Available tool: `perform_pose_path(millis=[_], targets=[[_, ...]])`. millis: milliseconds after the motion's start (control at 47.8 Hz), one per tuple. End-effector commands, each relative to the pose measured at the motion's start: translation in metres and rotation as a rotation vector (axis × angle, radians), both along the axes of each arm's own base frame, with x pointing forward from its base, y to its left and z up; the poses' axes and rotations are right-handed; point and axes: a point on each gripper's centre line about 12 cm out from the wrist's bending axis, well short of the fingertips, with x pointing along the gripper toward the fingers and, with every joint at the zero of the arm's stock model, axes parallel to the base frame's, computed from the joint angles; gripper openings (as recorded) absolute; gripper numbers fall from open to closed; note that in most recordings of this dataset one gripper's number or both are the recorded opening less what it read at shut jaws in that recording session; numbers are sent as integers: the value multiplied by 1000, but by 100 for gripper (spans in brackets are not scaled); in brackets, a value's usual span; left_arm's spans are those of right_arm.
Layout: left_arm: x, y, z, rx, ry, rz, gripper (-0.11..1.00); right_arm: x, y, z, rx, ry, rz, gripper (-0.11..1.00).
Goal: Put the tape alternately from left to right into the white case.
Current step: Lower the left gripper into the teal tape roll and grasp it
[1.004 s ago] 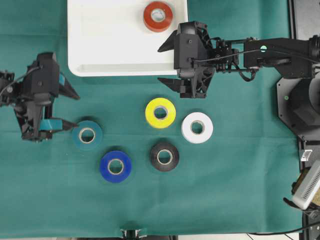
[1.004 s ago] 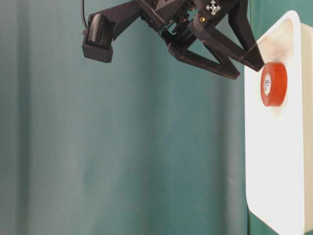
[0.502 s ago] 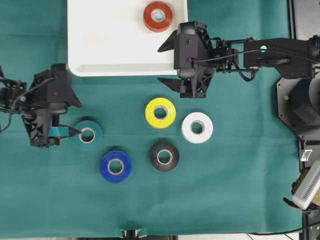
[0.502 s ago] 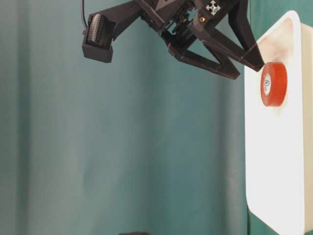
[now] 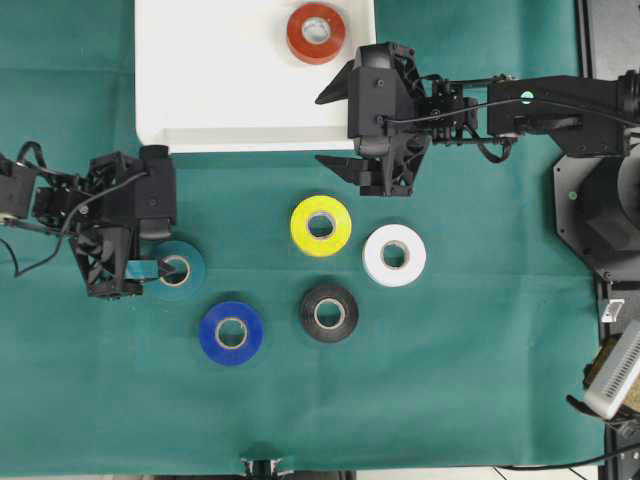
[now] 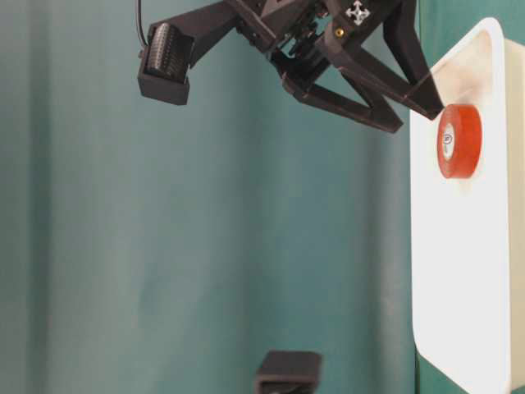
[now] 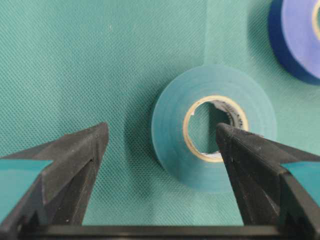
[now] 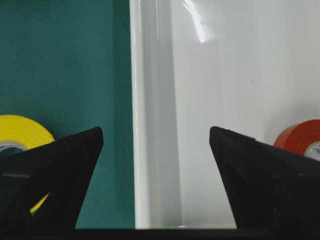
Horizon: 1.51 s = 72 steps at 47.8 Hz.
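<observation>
The left pincer stood wide, one finger in the teal roll's core. The right pincer gaped empty beside the white case.

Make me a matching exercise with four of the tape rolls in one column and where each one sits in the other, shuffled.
Things:
1. red-orange roll
2. teal roll
3. white roll
4. blue roll

Places:
A. at the open left gripper
B. right of the yellow roll
C. inside the white case
D. left of the black roll

Pairs: 1-C, 2-A, 3-B, 4-D
</observation>
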Motion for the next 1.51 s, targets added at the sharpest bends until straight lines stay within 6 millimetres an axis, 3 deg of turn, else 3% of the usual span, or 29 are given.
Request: perform_pose_path(millis=[0,565,669,857,1213,1485], targets=[[8,-2,6,-4,-24,-3,92,1,0,11,-1,-37,0,76],[11,-3,-7,12,6,-17,87,2,0,8,-1,-27,0,76],[11,-3,-7,14,5,-20,72,2,0,8,-1,-27,2,76],[10,-3,-7,16,8,-21,25,2,1,8,0,-28,1,76],[11,-3,-1,12,-5,-20,25,2,0,7,-1,-23,1,76],[6,-10,32,5,-32,-42,25,1,0,7,0,-22,0,76]])
